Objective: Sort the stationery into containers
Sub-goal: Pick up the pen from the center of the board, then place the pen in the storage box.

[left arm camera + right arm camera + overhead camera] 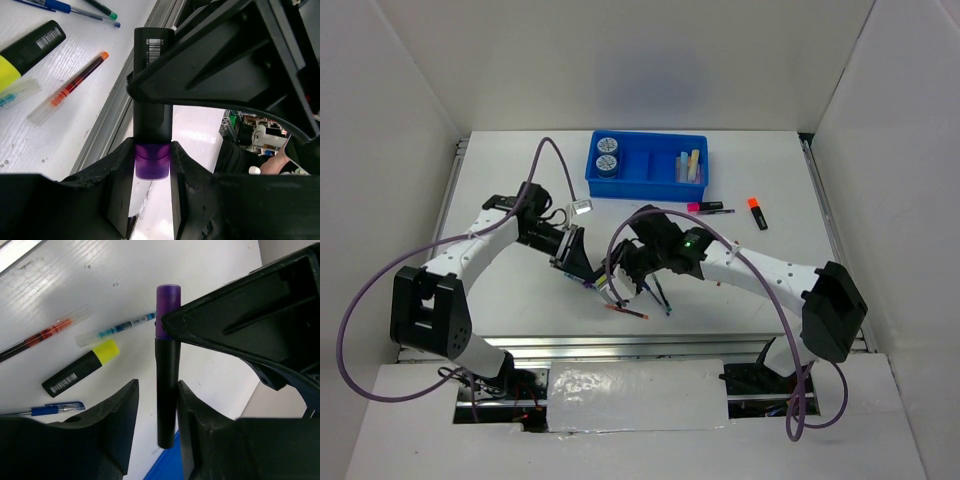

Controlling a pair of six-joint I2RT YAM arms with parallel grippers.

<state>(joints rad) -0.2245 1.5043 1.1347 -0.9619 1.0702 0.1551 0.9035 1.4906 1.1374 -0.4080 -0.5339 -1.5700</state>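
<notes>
A purple-capped highlighter point(152, 95) with a black body hangs in the air between both arms. My left gripper point(152, 170) is shut on its purple cap point(168, 295). My right gripper point(157, 390) stands around the black body point(166, 375); one finger touches it and a gap shows on the other side, so it is open. Both grippers meet near the table's front middle, left gripper point(582, 268) and right gripper point(620, 272). The blue tray point(645, 185) stands at the back, with two pale-blue discs point(607, 153) in its left compartment and pale highlighters point(688, 165) on the right.
Below the grippers lie a yellow highlighter point(80, 371), a red pen point(40, 337), a teal pen point(120, 329) and a blue pen point(45, 411). A pink highlighter point(705, 207) lies in front of the tray's right end and an orange one point(757, 213) lies right of the tray. A metal rail point(107, 115) marks the table's near edge.
</notes>
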